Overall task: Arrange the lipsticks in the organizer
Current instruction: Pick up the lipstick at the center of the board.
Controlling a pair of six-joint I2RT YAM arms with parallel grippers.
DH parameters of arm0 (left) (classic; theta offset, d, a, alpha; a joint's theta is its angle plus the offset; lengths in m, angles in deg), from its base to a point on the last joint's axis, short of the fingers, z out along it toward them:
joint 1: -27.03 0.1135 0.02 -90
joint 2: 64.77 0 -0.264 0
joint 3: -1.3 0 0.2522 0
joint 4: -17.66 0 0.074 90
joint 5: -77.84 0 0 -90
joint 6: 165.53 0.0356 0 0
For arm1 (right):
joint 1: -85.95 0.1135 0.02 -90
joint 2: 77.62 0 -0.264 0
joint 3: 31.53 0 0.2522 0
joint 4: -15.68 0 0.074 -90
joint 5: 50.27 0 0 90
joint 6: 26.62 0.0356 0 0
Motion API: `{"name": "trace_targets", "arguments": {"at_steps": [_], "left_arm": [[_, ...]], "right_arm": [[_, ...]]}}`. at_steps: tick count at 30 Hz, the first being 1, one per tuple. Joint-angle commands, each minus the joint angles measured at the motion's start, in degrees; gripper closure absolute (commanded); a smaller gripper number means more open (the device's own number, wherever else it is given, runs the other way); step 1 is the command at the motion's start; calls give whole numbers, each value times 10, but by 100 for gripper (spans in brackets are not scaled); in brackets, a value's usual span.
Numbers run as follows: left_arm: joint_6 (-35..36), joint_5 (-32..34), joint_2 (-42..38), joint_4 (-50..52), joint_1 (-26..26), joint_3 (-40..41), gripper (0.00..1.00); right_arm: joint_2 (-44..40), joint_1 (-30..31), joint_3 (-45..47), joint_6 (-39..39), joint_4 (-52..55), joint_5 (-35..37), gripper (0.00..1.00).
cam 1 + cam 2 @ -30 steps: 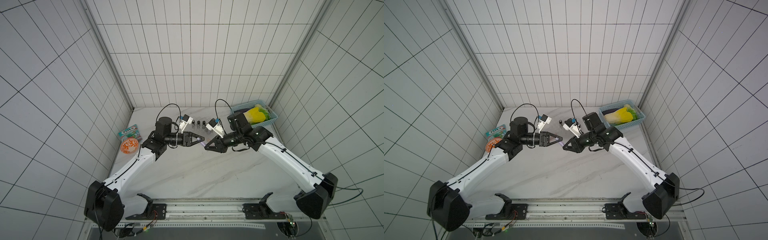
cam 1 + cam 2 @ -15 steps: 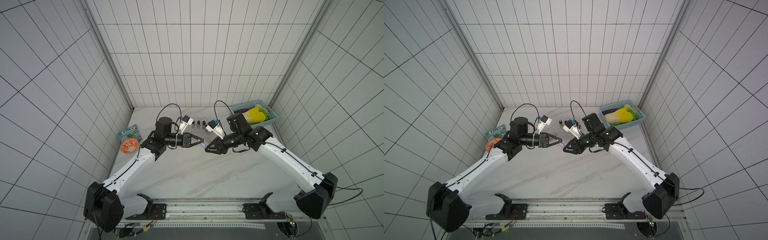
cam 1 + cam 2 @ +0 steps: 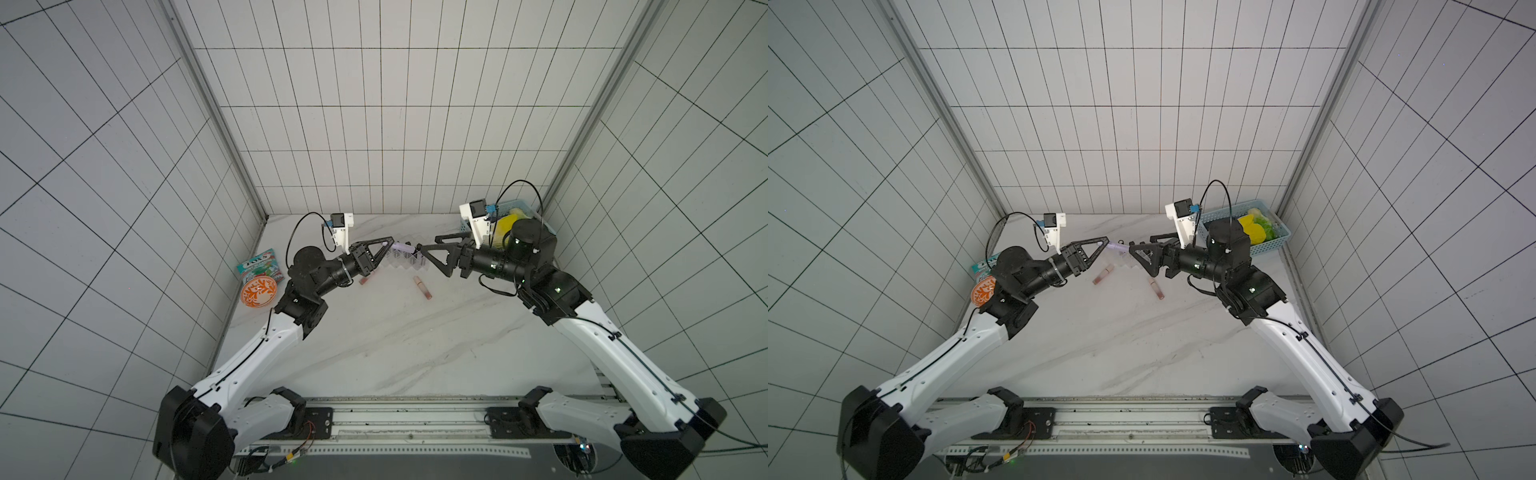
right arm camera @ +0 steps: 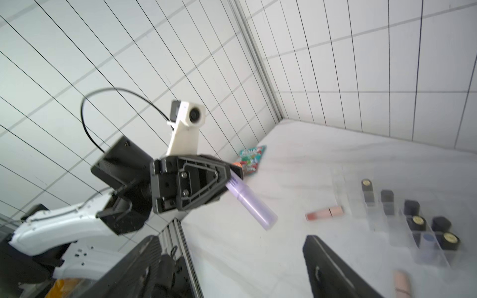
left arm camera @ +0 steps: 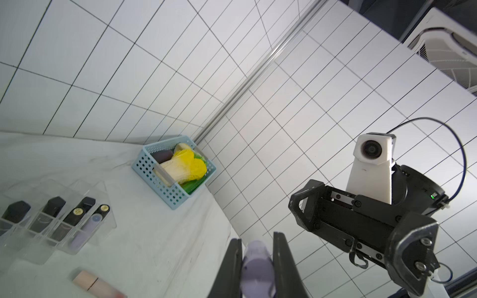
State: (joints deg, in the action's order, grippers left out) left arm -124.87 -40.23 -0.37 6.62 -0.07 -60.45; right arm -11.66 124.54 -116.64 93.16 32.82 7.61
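Two claws meet tip to tip above the table, over the clear organizer, which sits a little toward 12 o'clock of the table's middle in both top views. The left claw reaches in from 9 o'clock and pinches a lilac lipstick by one end. The tube is clear of the table, with its free end pointing at the right claw. That claw, reaching in from 3 o'clock, has its jaws spread wide and grips nothing; whether the tube touches its tips I cannot tell. Several black lipsticks and a second lilac tube stand in the organizer's compartments. A pink lipstick lies flat on the table at 5 o'clock of the organizer, and another pink lipstick lies at 8 o'clock. A light blue basket of yellow and green toy produce sits at 2 o'clock. An orange bowl and a snack packet are at 9 o'clock.
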Motion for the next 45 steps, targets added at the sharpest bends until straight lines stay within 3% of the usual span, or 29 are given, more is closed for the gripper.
{"name": "trace_targets", "arguments": {"at_steps": [1,3,6,13,21,31,39,45], "left_arm": [[-15,74,-16,-124,-20,13,90],[-9,85,-24,-150,-25,19,90],[0,92,-35,-168,-27,23,90],[14,94,-46,-164,-27,23,90],[20,101,-40,-164,-27,22,90],[26,100,-38,-158,-26,11,90],[29,100,-40,-158,-27,11,90],[34,101,-45,-153,-26,15,90]], "right_arm": [[28,0,21,119,-189,-18,19],[51,1,22,172,-256,-41,26],[76,5,23,231,-319,-61,28],[88,32,26,256,-351,-63,35],[114,49,18,310,-410,-82,53],[122,59,18,308,-406,-83,54],[145,65,4,327,-406,-101,39],[140,68,8,327,-412,-91,66]]}}
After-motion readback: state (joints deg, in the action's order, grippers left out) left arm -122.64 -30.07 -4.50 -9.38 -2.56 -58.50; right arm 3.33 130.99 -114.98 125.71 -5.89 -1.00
